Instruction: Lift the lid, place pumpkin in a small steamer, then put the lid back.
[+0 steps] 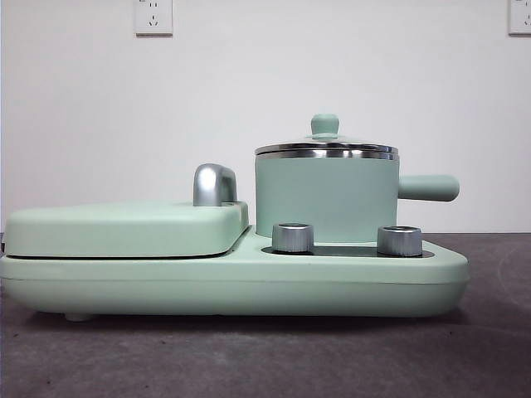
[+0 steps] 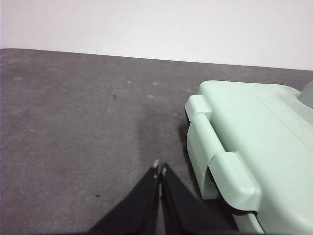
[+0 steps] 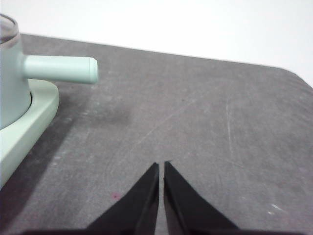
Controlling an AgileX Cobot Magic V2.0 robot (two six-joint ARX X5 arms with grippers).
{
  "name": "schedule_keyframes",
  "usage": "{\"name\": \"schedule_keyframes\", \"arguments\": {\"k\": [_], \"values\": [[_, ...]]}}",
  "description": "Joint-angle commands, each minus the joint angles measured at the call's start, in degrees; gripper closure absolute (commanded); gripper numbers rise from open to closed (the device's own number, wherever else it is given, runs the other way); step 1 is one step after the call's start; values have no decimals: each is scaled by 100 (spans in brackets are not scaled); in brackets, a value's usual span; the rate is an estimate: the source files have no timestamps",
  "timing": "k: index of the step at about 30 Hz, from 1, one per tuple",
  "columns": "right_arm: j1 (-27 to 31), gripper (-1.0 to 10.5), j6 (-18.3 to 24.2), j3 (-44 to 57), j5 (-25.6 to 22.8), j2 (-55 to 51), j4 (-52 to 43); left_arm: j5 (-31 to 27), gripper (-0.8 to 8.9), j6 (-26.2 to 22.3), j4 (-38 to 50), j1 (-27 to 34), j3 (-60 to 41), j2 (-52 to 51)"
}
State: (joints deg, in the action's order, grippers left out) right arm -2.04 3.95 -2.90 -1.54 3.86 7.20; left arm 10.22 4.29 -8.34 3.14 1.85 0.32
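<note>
The small steamer [image 1: 326, 197] stands on the right half of a mint-green cooker base, its stubby handle [image 1: 427, 187] pointing right. The lid [image 1: 326, 148] rests closed on it, mint-green knob [image 1: 324, 124] up. The right wrist view shows the steamer's side [image 3: 11, 85] and handle [image 3: 61, 69]. My right gripper [image 3: 161, 164] hovers shut over bare table beside that handle. My left gripper [image 2: 159, 169] is shut over the table next to the griddle's hinge end [image 2: 230, 166]. The pumpkin is out of view. Neither gripper shows in the front view.
The wide flat griddle cover [image 1: 124, 228] with a chrome handle [image 1: 214, 184] fills the base's left half. Two steel dials [image 1: 293, 237] [image 1: 399, 240] sit in front of the steamer. Grey table [image 1: 249, 356] runs to a white wall.
</note>
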Motion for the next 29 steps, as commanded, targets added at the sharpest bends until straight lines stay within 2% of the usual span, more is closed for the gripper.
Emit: {"name": "schedule_keyframes", "arguments": {"k": [1, 6, 10, 29], "values": [[4, 933, -197, 221, 4, -214, -136, -13, 807, 48, 61, 11, -109, -9], [2, 933, -203, 221, 7, -365, -138, -13, 807, 48, 61, 11, -109, -9], [-7, 933, -573, 219, 46, -363, -125, -13, 807, 48, 61, 13, -109, -9], [-7, 933, -566, 219, 0, -365, -122, -13, 807, 48, 61, 13, -109, -9]]}}
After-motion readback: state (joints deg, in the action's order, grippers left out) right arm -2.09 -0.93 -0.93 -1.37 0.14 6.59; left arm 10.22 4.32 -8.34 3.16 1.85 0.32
